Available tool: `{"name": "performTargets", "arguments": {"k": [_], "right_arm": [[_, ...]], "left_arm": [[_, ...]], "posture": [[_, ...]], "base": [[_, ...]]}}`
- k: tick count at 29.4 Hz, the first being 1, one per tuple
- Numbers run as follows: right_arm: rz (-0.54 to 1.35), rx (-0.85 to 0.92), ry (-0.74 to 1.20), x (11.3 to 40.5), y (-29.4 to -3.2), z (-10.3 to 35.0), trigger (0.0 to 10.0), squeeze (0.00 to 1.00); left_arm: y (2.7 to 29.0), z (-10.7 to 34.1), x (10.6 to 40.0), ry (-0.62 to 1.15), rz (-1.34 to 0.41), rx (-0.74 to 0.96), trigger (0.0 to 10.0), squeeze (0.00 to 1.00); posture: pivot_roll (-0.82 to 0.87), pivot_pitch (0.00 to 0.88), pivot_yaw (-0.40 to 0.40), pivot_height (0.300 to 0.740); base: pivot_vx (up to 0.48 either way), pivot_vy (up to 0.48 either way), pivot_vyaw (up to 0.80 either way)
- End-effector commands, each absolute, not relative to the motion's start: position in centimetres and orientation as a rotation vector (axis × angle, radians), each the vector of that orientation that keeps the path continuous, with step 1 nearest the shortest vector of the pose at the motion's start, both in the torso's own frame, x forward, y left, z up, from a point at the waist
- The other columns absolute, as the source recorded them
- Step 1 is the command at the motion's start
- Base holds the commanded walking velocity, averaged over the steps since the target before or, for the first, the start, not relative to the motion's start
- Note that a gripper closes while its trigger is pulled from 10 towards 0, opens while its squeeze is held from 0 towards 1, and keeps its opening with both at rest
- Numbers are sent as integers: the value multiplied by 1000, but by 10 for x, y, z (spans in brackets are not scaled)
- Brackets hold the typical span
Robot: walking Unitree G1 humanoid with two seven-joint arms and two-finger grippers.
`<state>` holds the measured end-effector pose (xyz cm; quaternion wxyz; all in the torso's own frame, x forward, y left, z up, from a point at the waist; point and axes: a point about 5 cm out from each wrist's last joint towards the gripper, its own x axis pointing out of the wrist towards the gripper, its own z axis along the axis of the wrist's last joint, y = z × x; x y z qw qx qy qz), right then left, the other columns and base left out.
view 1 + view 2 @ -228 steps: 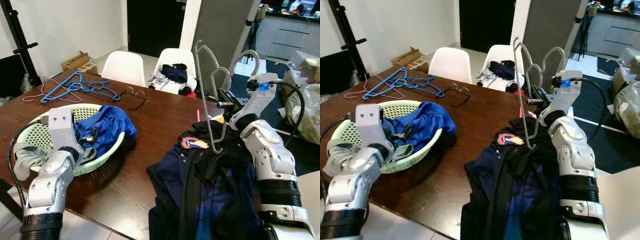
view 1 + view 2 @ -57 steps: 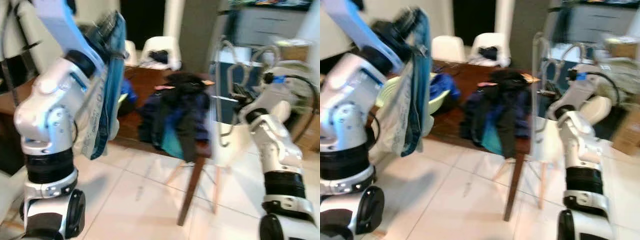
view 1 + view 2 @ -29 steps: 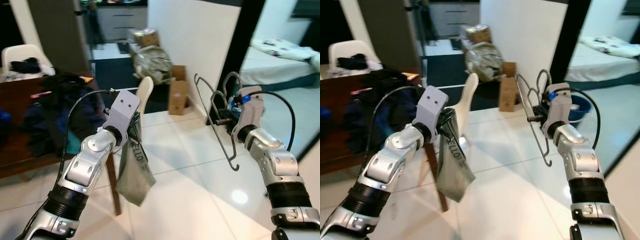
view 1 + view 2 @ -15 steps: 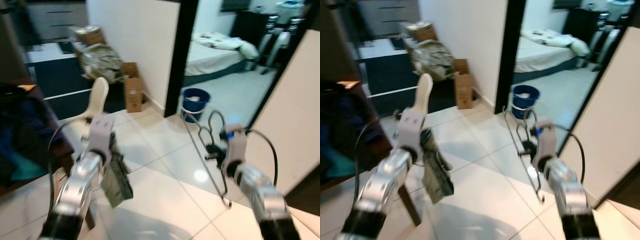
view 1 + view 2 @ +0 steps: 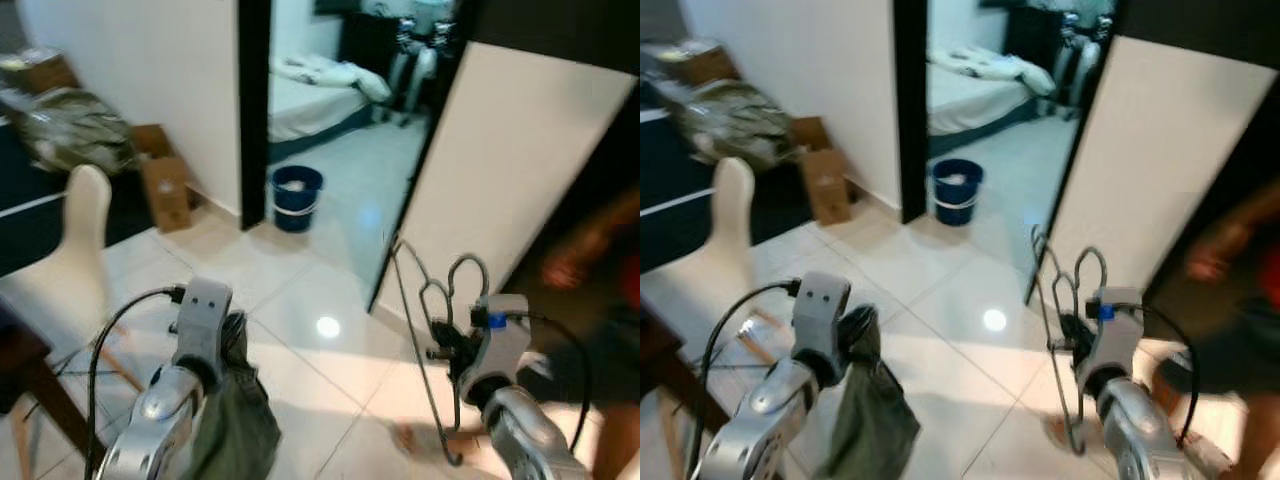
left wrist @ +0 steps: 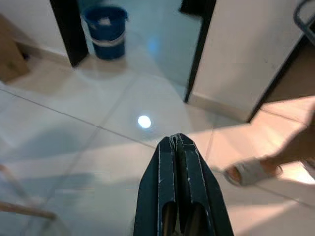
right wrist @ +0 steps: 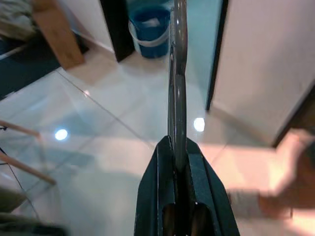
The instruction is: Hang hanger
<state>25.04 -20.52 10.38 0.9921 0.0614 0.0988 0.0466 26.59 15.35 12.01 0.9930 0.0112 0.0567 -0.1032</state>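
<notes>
A grey wire hanger (image 5: 412, 330) stands upright at the lower right, its hook end up near the edge of a white wall (image 5: 510, 170). My right gripper (image 7: 177, 145) is shut on the hanger's wire (image 7: 176, 73). In the eye view the same gripper (image 5: 441, 352) is held out in front of me. My left gripper (image 6: 175, 141) has its fingers pressed together. A grey-green garment (image 5: 235, 420) hangs from it at the lower left.
A blue bucket (image 5: 296, 195) stands in a dark-framed doorway, with a bed (image 5: 315, 85) behind it. A white chair (image 5: 80, 225) and a cardboard box (image 5: 165, 190) are at the left. A person stands close at the right, with a hand (image 5: 570, 265) and a sandalled foot (image 6: 250, 172) in view.
The whole view has swung right as I move: the doorway and bucket now lie ahead, and a person has come into view. Both grippers keep their holds.
</notes>
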Motion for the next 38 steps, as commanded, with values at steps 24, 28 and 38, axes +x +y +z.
{"name": "performTargets", "arguments": {"k": [24,28,38], "right_arm": [[131,197,184,262,-200,113,10000,0],[136,206,185,263,-200,114,10000,0],[143,213,183,266,-199,116,10000,0]], "left_arm": [[153,129,278,65,-269,-162,10000,0],[153,130,280,66,-278,-171,10000,0],[154,131,283,66,-285,-169,10000,0]], "posture": [[20,70,-73,740],[20,73,-72,740],[16,79,-63,740]], "base": [[0,0,-800],[0,0,-800],[0,0,-800]]}}
